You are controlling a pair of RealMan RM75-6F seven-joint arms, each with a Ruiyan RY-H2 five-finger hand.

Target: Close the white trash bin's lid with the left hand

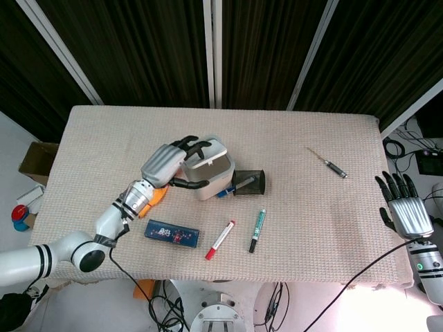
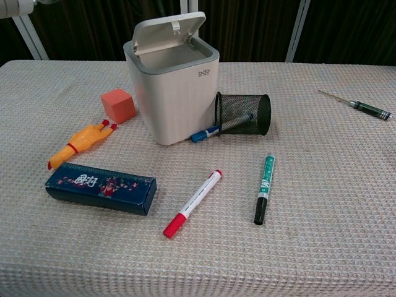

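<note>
Left hand, fingers spread, presses the light, stiff plastic hinged lid of the white trash bin; I'd push its free front edge.

dark pleated curtains with pale metal bars behind a beige woven-cloth table

Silver hands, black fingers
</note>
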